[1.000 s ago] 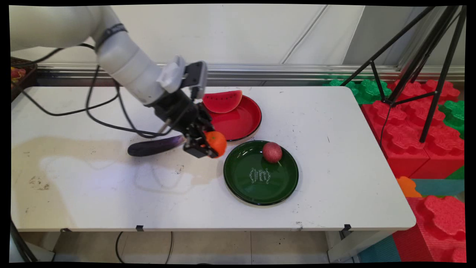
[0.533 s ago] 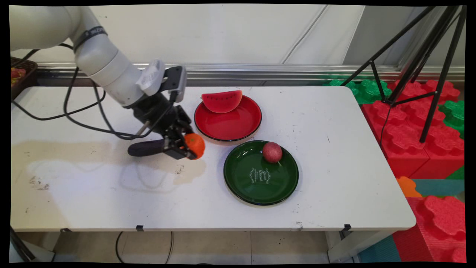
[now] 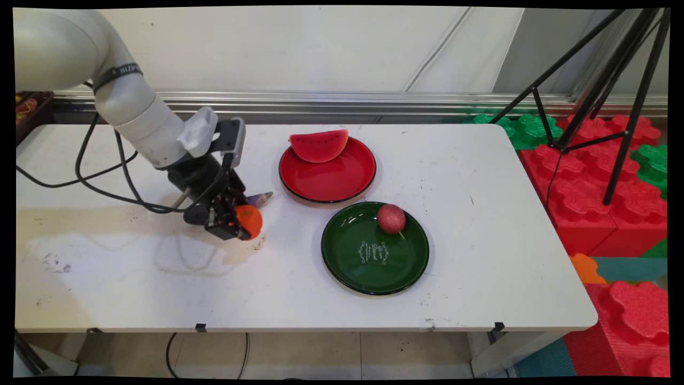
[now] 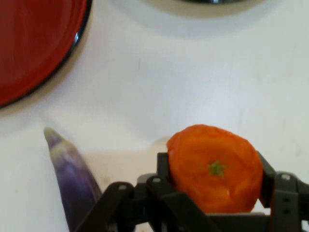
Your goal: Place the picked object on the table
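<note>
My gripper (image 3: 239,224) is shut on an orange (image 3: 249,220), held just above the white table (image 3: 481,160) left of centre. The hand view shows the orange (image 4: 215,166) clamped between the two black fingers (image 4: 163,166), green stem spot facing the camera. A purple eggplant (image 3: 261,199) lies right behind the gripper, mostly hidden by the hand; its pale tip pokes out toward the red plate. In the hand view the eggplant (image 4: 72,179) lies to the left of the fingers.
A red plate (image 3: 342,179) with a watermelon slice (image 3: 319,145) sits at centre back. In front of it a green plate (image 3: 363,267) holds a small red fruit (image 3: 391,218). Black cables (image 3: 107,187) hang from the arm. A tripod and foam blocks stand right of the table.
The gripper has carried the orange leftward, away from the plates, passing in front of the eggplant, and now hides most of the eggplant.
</note>
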Tool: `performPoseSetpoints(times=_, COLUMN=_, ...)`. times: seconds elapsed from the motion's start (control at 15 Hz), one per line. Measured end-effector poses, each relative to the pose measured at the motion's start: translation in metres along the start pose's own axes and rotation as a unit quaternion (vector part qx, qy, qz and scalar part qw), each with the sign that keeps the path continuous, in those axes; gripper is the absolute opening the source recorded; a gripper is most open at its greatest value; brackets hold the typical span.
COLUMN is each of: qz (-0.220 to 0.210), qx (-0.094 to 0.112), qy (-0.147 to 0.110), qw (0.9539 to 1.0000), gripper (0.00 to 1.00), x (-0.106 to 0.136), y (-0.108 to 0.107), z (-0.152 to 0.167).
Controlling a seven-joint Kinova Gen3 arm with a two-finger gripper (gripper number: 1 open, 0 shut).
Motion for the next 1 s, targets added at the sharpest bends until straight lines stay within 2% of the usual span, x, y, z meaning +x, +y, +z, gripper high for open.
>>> performPoseSetpoints(times=0.4, qz=-0.011, qx=-0.005, qy=-0.027, qw=0.9996, gripper=0.0, x=-0.021, y=-0.01, z=0.02)
performPoseSetpoints(times=0.87, qz=-0.022, qx=-0.01, qy=-0.035, qw=0.9991, gripper=0.0, x=-0.03, y=-0.018, z=0.038)
performPoseSetpoints(times=0.93, qz=-0.023, qx=-0.011, qy=-0.035, qw=0.9991, gripper=1.0, x=-0.031, y=-0.02, z=0.04)
performPoseSetpoints(times=1.0, qz=-0.024, qx=-0.012, qy=-0.034, qw=0.9991, gripper=1.0, x=-0.032, y=-0.021, z=0.041)
